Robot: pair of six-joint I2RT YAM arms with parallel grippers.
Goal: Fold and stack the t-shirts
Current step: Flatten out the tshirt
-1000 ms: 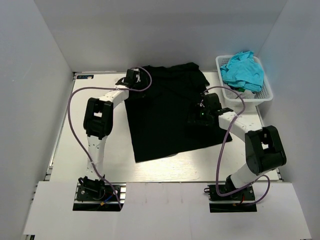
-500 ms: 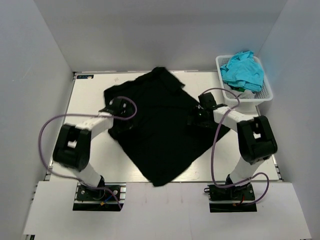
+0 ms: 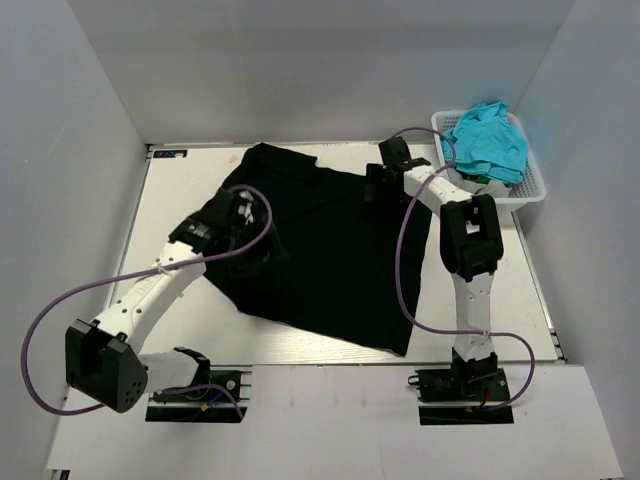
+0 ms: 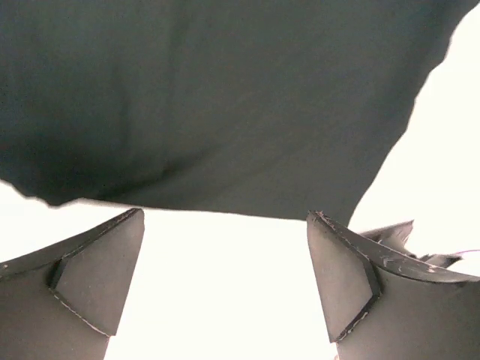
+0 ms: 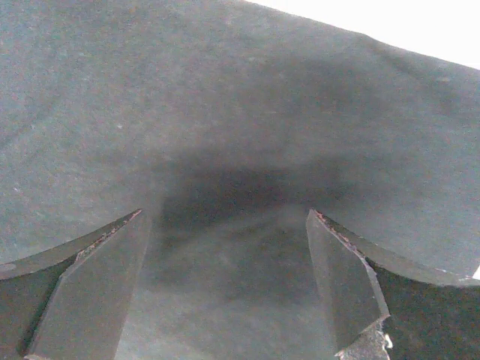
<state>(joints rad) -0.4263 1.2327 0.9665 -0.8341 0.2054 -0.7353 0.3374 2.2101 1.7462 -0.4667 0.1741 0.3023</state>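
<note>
Swung round over the last second and let go: t-shirt (image 3: 330,250) now spread flat but askew on the bench (image 3: 165,200), still unfolded. Fingers apart and empty at the left end effector (image 4: 225,216), with the cloth edge just ahead and bare bench beneath. Apart too at the right end effector (image 5: 225,214), directly above cloth near the shirt's far corner, gripping nothing. Reads as laying-out done, first fold not begun; probably wants squaring up first.
</note>
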